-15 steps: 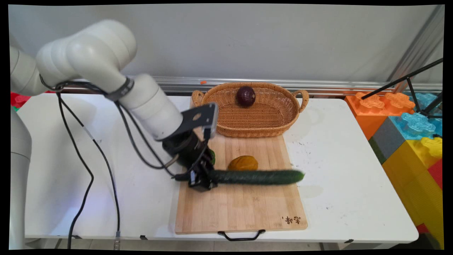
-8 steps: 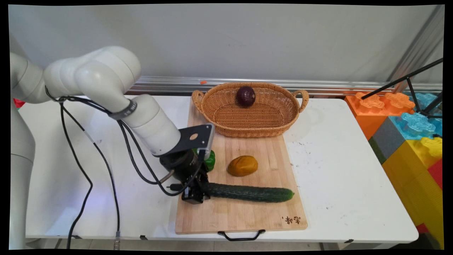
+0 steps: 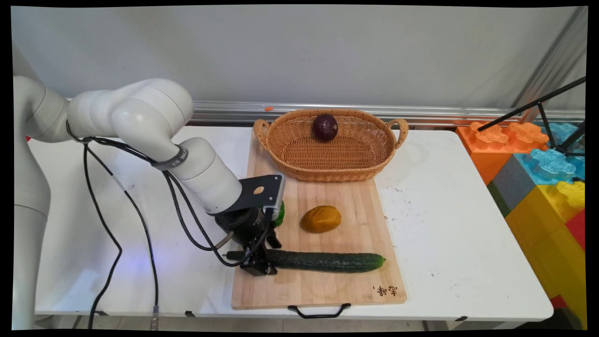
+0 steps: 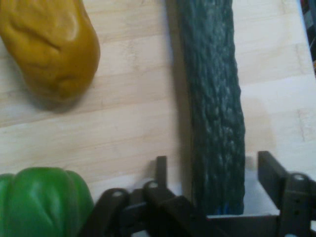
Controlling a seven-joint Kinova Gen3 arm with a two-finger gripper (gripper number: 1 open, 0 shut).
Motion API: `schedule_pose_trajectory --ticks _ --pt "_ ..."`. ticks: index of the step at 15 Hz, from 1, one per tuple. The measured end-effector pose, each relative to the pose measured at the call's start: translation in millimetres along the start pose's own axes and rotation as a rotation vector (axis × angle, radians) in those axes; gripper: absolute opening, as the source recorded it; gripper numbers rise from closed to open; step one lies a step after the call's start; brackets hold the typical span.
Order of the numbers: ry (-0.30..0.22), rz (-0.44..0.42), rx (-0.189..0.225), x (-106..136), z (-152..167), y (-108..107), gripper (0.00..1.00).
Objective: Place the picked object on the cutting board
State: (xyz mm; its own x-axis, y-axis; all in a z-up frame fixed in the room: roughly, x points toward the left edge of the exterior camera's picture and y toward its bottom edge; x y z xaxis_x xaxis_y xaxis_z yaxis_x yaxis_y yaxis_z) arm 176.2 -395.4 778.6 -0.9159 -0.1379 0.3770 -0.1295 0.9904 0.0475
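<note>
A long dark green cucumber (image 3: 327, 262) (image 4: 212, 74) lies flat on the wooden cutting board (image 3: 327, 290), pointing right. My gripper (image 3: 267, 257) (image 4: 213, 163) is low over its left end and open. One finger stands on each side of the cucumber, with a small gap to its skin. A green bell pepper (image 3: 279, 213) (image 4: 42, 202) sits just behind the hand, partly hidden by it. A yellow-brown potato (image 3: 321, 218) (image 4: 47, 44) rests on the board beyond the cucumber.
A wicker basket (image 3: 299, 159) with a dark red onion (image 3: 325, 127) in it stands on the board's far end. Large coloured toy blocks (image 3: 538, 168) and a black stand leg (image 3: 533, 105) flank the table's right side. Black cables (image 3: 107, 187) hang from the arm at the left.
The gripper came down toward the near side with the cucumber, laid it on the board and opened its fingers off it.
</note>
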Motion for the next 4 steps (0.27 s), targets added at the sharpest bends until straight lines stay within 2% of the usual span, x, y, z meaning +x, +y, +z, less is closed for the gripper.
schedule_pose_trajectory --ticks 4 --pt "0.000 -0.010 -0.001 0.0 0.4 -1.0 1.00"
